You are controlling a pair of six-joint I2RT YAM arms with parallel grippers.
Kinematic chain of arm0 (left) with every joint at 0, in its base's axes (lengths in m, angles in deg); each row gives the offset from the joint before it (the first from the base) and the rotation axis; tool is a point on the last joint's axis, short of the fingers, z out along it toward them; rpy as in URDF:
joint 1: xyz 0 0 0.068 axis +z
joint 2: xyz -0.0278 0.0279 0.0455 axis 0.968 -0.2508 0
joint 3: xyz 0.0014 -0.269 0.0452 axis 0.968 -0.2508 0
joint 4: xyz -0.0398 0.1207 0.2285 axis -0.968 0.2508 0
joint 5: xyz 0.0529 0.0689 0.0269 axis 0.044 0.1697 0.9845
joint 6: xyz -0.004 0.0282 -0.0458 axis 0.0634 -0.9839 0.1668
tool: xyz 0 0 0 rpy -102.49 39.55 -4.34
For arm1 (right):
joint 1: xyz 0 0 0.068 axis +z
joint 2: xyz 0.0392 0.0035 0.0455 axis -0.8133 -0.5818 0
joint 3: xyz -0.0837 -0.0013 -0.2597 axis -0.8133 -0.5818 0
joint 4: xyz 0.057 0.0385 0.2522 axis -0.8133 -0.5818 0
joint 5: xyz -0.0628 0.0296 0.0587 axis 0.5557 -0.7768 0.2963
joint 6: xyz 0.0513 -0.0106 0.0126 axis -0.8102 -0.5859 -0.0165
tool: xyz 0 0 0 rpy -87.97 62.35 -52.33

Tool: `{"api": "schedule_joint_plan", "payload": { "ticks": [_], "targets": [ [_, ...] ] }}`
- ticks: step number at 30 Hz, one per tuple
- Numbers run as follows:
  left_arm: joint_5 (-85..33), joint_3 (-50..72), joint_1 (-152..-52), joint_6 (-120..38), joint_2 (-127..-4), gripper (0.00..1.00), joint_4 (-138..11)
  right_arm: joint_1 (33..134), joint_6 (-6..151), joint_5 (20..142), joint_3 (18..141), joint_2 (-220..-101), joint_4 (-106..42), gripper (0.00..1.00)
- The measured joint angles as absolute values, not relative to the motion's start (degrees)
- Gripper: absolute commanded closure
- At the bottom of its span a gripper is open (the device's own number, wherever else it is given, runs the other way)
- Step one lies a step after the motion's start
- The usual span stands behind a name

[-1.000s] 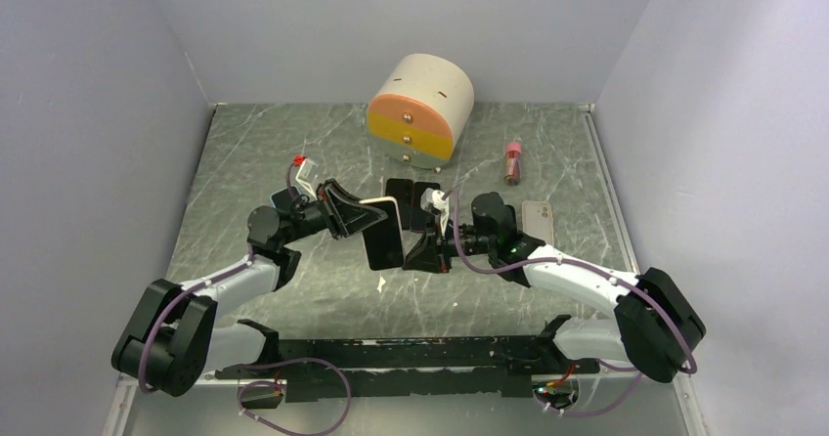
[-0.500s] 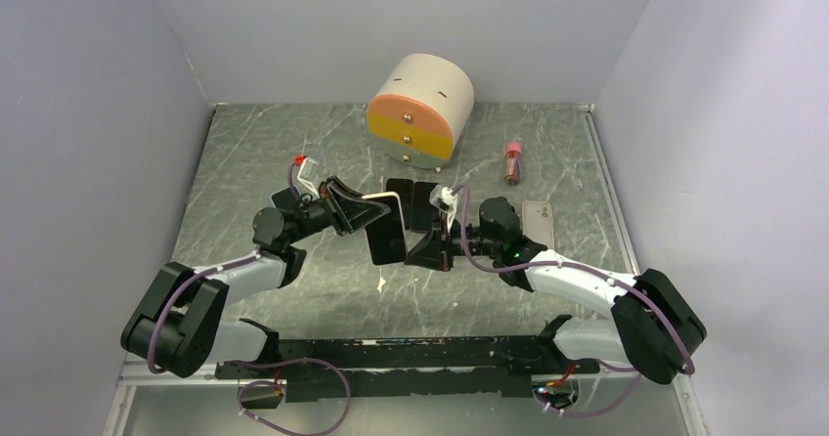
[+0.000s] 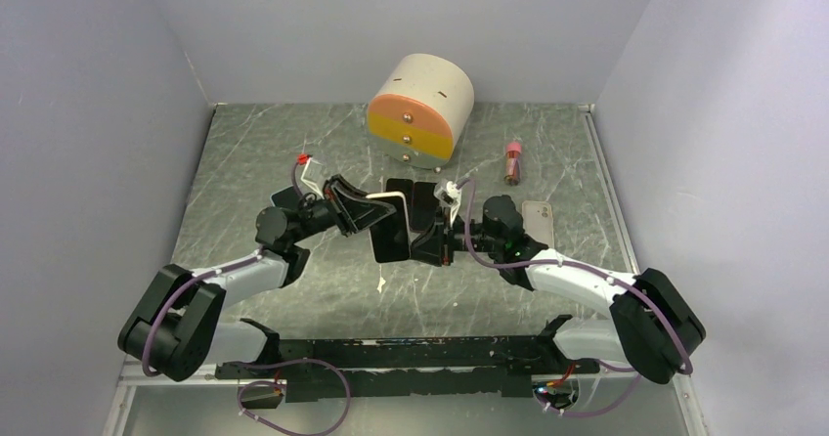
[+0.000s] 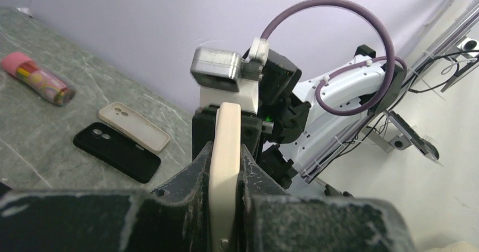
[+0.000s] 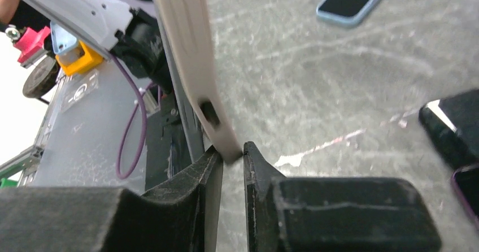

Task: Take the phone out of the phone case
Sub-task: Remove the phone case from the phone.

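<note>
The tabletop (image 3: 244,162) is grey-green marble with white veins, and the walls (image 3: 98,113) are pale lilac. The phone case (image 4: 225,167) is cream. The round drawer box (image 3: 437,76) is cream too, with peach-orange, yellow and grey-green fronts. The tube (image 3: 512,162) is pink and red. One loose case (image 4: 117,151) is black and its neighbour (image 4: 134,126) is beige. The flat phone (image 5: 355,0) has a black screen and a pale blue rim. The arms (image 3: 577,280) are white and black, with purple cables (image 4: 339,2).

looks like a robotics lab test cell, blank lavender walls (image 3: 411,16) boxing in a marble-look tabletop (image 3: 264,152), cabled left arm (image 3: 235,275) and right arm (image 3: 577,280) on a black rail (image 3: 391,358), random props, little drawer unit (image 3: 420,113), spare phone cases (image 4: 134,126), metal framing (image 4: 406,133) behind
</note>
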State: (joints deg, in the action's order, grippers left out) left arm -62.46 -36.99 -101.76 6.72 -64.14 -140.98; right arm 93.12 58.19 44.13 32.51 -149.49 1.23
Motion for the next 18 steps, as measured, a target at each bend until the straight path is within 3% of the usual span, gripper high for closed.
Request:
{"api": "schedule_joint_plan", "payload": {
  "ticks": [18],
  "targets": [
    [-63.5,-35.4,-104.2,3.6,-63.8,0.97,-136.9,91.2,52.9,42.2,32.8,-151.3,14.4,0.72]
  ]
}}
